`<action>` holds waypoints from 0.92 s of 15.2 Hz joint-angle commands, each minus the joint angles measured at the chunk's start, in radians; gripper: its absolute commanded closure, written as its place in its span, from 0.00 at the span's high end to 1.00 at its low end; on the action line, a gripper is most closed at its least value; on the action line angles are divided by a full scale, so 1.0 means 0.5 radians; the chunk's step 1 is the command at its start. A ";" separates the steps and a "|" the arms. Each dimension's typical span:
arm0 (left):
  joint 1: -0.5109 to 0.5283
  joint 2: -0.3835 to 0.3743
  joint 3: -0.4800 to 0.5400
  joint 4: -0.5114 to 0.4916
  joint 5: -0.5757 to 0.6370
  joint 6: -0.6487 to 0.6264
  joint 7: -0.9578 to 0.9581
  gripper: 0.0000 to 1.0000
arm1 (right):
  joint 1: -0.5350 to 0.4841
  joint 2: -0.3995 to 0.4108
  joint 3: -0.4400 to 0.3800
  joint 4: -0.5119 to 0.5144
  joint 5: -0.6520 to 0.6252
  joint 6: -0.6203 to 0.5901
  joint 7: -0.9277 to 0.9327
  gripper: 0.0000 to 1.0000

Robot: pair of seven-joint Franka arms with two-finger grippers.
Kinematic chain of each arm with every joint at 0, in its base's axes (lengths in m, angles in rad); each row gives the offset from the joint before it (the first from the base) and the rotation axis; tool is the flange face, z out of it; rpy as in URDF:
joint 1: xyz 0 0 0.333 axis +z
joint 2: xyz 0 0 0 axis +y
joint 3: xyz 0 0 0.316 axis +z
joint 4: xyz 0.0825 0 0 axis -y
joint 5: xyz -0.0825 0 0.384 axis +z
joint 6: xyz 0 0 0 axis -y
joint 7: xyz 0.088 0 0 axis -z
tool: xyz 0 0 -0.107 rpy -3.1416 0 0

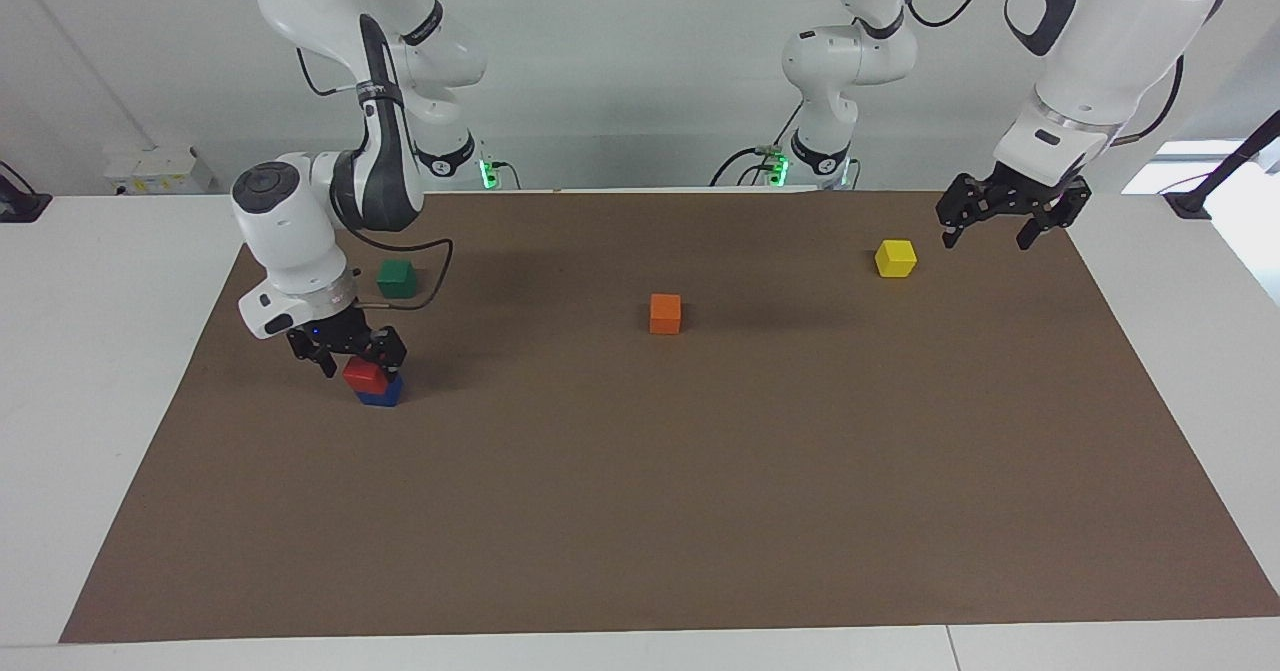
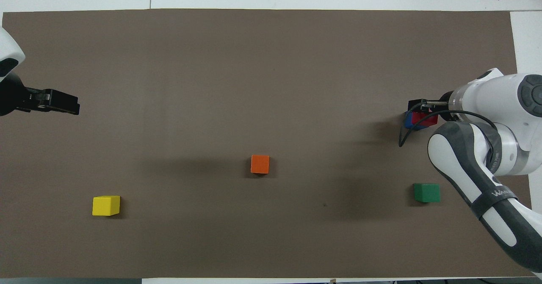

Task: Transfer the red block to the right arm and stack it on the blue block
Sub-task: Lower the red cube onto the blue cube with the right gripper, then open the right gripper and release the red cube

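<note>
The red block (image 1: 365,376) (image 2: 424,118) rests on top of the blue block (image 1: 381,393) (image 2: 408,121), a little askew, at the right arm's end of the brown mat. My right gripper (image 1: 360,362) (image 2: 418,106) is open just over the stack, its fingers spread to either side of the red block's top. My left gripper (image 1: 985,241) (image 2: 63,105) waits open in the air at the left arm's end, holding nothing.
A green cube (image 1: 397,278) (image 2: 427,192) lies nearer to the robots than the stack. An orange cube (image 1: 665,313) (image 2: 260,164) sits mid-mat and a yellow cube (image 1: 895,258) (image 2: 106,205) toward the left arm's end. The brown mat (image 1: 700,501) covers the table.
</note>
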 commanded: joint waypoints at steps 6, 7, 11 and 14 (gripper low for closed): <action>0.007 -0.033 0.000 -0.018 0.033 -0.030 -0.019 1.00 | -0.006 -0.141 0.016 0.550 0.025 -1.015 -0.053 1.00; 0.007 -0.033 0.000 -0.018 0.033 -0.030 -0.019 1.00 | 0.000 -0.178 0.016 0.590 0.025 -1.120 -0.056 1.00; 0.007 -0.033 0.000 -0.018 0.033 -0.030 -0.019 1.00 | 0.000 -0.328 0.016 0.743 0.022 -1.485 -0.084 1.00; 0.007 -0.033 0.000 -0.018 0.033 -0.030 -0.019 1.00 | -0.012 -0.307 0.012 0.927 0.019 -1.700 -0.151 1.00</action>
